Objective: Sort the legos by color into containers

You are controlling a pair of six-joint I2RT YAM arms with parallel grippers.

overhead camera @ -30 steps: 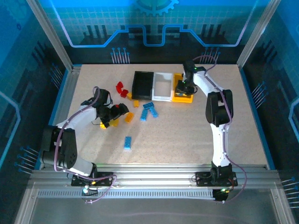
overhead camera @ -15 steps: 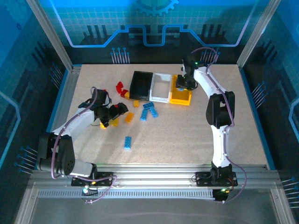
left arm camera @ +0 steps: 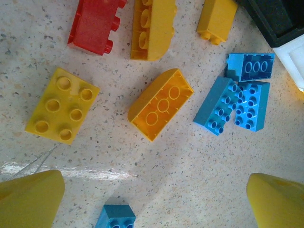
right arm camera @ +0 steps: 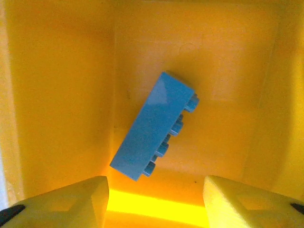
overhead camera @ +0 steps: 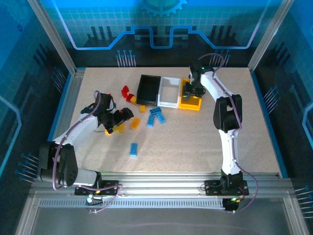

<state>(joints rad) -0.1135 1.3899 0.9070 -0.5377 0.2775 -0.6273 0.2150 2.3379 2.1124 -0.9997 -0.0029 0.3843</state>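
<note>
The left hand [left arm camera: 154,202] is hovering, fingers wide apart, over loose legos [left arm camera: 160,104] on the surface [left arm camera: 190,161], probably choosing 1. The right hand [right arm camera: 156,202], fingers apart and empty, is hanging over the yellow container [right arm camera: 61,95], where 1 blue lego [right arm camera: 154,126] is lying.

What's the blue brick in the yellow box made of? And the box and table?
Blue brick: probably hard plastic, with smooth faces and moulded studs.
Yellow box: likely plastic too, with smooth, glowing walls.
Table: speckled, stone-like top with a shiny streak; material unclear.
</note>
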